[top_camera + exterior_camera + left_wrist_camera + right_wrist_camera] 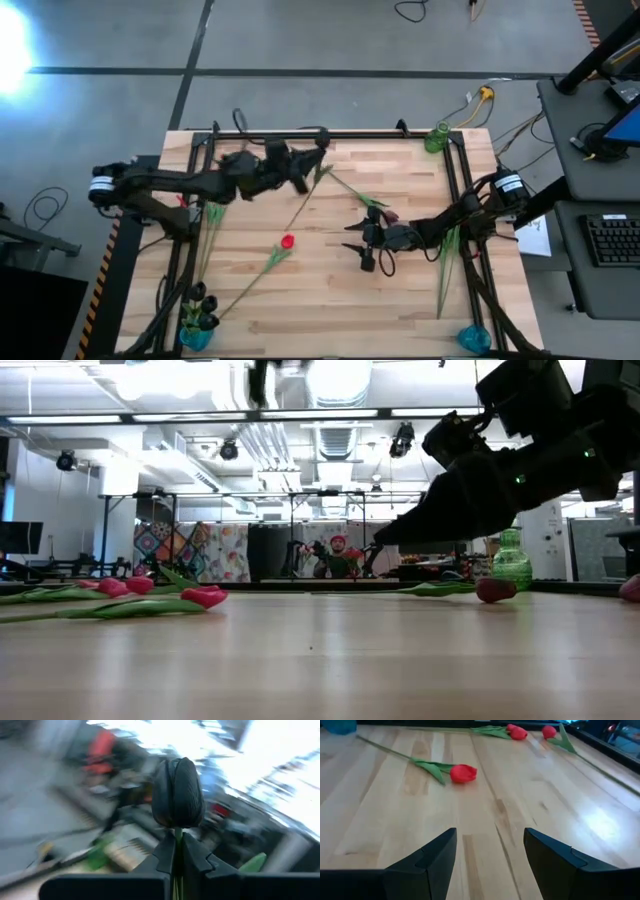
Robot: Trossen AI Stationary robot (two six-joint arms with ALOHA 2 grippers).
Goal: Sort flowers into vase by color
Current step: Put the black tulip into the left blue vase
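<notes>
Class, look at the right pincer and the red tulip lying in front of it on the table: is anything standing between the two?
Nothing visible. The right pincer is open, and only bare table lies between it and the red tulip. The other red flowers lie farther off.

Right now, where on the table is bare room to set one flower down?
Bare wood lies along the near edge between the blue vase holding black tulips and the other blue vase. Crowded: the middle, with the red tulip, stems, and the open right gripper.
</notes>
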